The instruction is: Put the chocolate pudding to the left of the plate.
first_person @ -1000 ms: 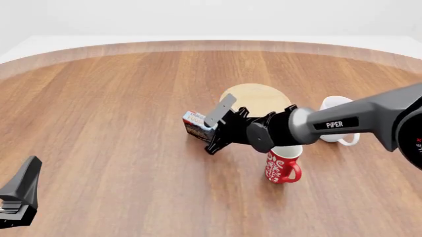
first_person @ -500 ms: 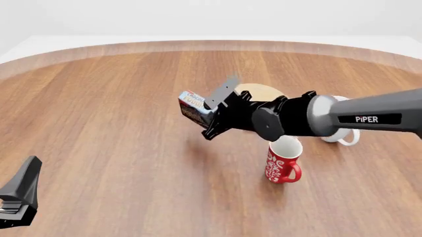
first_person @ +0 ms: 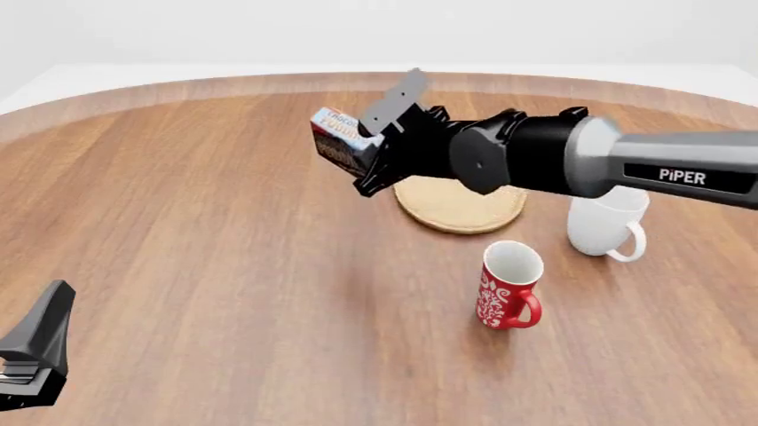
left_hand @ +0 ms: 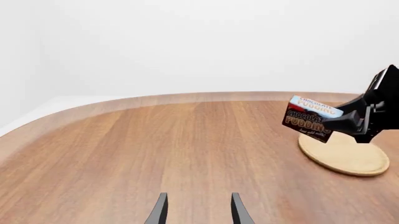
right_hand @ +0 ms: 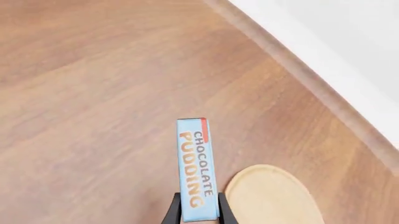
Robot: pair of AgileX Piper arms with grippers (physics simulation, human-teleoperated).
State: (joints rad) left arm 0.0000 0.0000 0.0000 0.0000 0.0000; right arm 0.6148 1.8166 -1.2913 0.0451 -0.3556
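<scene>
A red mug [first_person: 509, 284] and a white mug [first_person: 604, 222] stand lower right of the plate [first_person: 456, 206]. The right gripper [first_person: 367, 146] clamps the chocolate pudding [first_person: 337, 142] aloft at upper centre, tilted, long axis pointing away from the fingers. The left gripper [left_hand: 196, 210] is parted.

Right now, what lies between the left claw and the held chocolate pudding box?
Only bare wooden table between the left claw and the chocolate pudding box, per the left wrist view.
</scene>
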